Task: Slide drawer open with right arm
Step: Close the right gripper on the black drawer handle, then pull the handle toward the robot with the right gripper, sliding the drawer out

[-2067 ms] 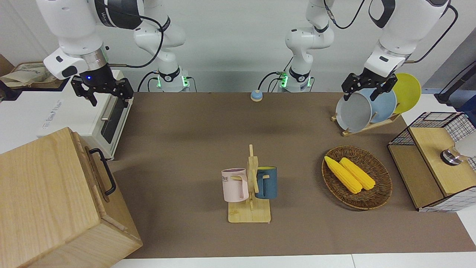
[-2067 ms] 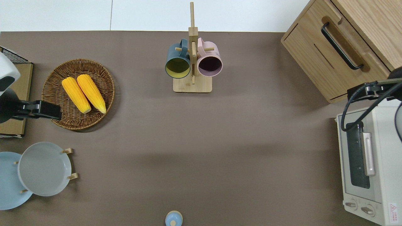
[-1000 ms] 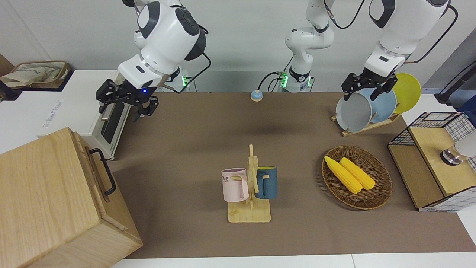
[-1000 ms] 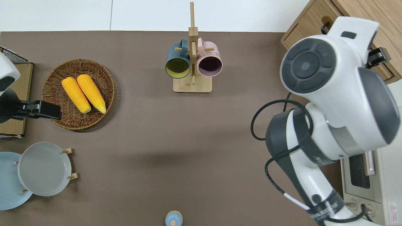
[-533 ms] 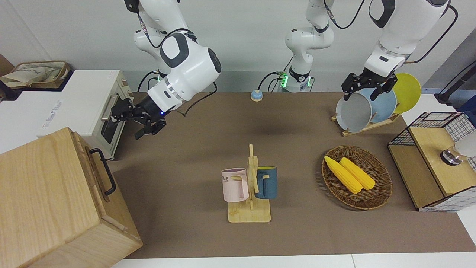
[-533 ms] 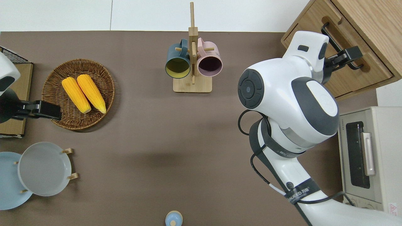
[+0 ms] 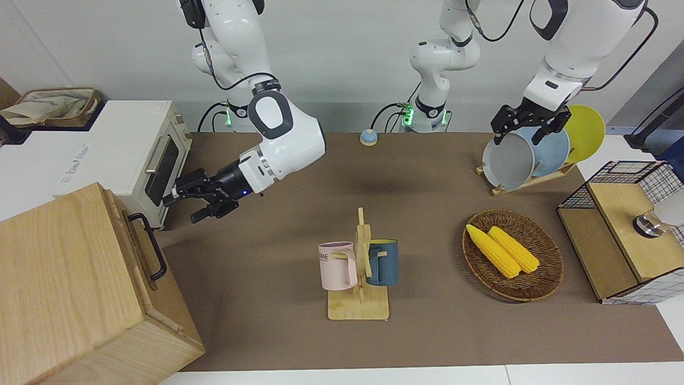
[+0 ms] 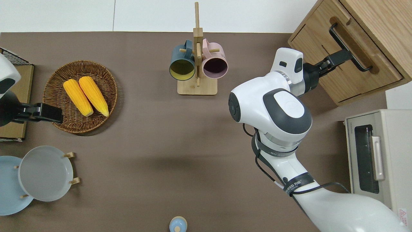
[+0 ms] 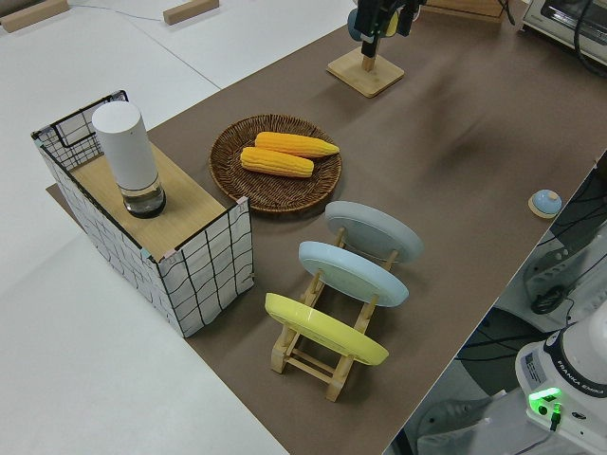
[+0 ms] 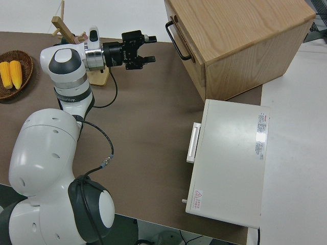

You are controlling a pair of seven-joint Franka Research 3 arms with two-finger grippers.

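The drawer (image 8: 341, 58) is the upper front of the pale-wood cabinet (image 7: 64, 278) at the right arm's end of the table, and it sits shut and flush. Its black bar handle (image 7: 148, 253) (image 10: 176, 40) is free. My right gripper (image 7: 183, 208) (image 8: 340, 56) (image 10: 151, 48) lies level and points at the handle. It stands open, a short gap away from the bar, with nothing between its fingers. The left arm is parked.
A white toaster oven (image 7: 123, 155) stands beside the cabinet, nearer to the robots. A wooden mug rack (image 7: 359, 278) holds a pink and a blue mug mid-table. A wicker basket (image 7: 545, 278) holds two corn cobs. A plate rack (image 7: 526, 179) and a wire-mesh box (image 7: 620, 240) stand at the left arm's end.
My right arm has swung down from over the toaster oven toward the cabinet. Its gripper has turned level and closed in on the drawer handle. The left arm has not moved.
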